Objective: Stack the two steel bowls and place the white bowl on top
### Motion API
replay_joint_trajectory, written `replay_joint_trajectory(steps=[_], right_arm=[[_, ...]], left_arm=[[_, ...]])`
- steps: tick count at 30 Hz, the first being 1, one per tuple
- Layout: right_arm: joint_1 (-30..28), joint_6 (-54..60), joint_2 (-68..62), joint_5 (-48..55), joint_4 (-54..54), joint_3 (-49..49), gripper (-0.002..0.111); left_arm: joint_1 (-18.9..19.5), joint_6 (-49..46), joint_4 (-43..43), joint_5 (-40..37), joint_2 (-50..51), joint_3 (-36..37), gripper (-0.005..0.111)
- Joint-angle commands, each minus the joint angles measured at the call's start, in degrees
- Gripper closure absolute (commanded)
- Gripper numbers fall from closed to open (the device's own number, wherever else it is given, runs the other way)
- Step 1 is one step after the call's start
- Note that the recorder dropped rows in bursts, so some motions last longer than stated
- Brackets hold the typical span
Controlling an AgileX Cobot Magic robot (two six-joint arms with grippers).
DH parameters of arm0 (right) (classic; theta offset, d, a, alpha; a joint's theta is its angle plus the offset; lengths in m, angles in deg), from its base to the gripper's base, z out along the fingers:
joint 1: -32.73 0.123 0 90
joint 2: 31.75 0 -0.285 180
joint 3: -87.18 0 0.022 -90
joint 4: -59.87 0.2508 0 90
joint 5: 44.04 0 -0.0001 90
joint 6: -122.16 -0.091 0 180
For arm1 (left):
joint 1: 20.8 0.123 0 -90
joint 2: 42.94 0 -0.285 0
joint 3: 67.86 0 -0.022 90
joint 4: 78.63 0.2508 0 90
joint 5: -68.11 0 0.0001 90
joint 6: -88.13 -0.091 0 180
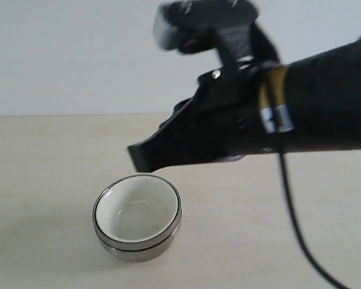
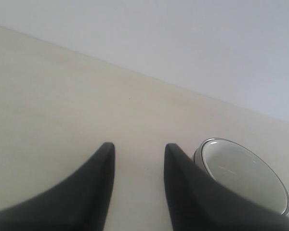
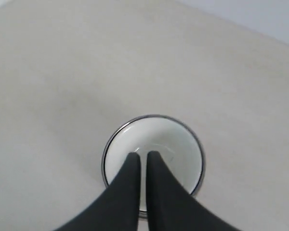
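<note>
The white bowl sits nested in the steel bowls. Their shiny rim rings it, and a dark line runs round the steel wall between an upper and a lower band. The stack stands on the table at lower centre of the exterior view. My right gripper is moving well above the stack, shut and holding nothing. Its fingertips are over the white bowl. My left gripper is open and empty above bare table, with the white bowl and its steel rim beside one finger.
The beige table stretches back to a pale wall. A black cable hangs from the right arm down toward the table on the right. The right arm's dark body fills the upper right of the exterior view.
</note>
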Motion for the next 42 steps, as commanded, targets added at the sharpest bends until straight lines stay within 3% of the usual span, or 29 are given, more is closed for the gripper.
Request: replay_joint_trajectory(steps=[1, 16, 27, 33, 42], right_arm=[[-0.25, 0.58, 11.99, 6.80, -3.06, 1.67, 0.108], [-0.25, 0.20, 54.52, 15.19, -6.25, 7.79, 0.108], [-1.64, -1.93, 71.19, 19.29, -3.67, 7.79, 0.108], [-12.27, 4.37, 71.19, 18.42, 4.41, 7.68, 0.108], [-41.21, 27.29, 71.19, 14.88, 24.29, 7.76, 0.108]], left_arm=[[0.16, -0.07, -0.18, 0.18, -0.19, 0.23, 0.074], [0.16, -0.07, -0.18, 0.18, -0.19, 0.23, 0.074], [0.16, -0.07, -0.18, 0.18, -0.19, 0.23, 0.074], [0.16, -0.07, -0.18, 0.18, -0.19, 0.23, 0.074], [0.16, -0.07, -0.18, 0.18, -0.19, 0.23, 0.074]])
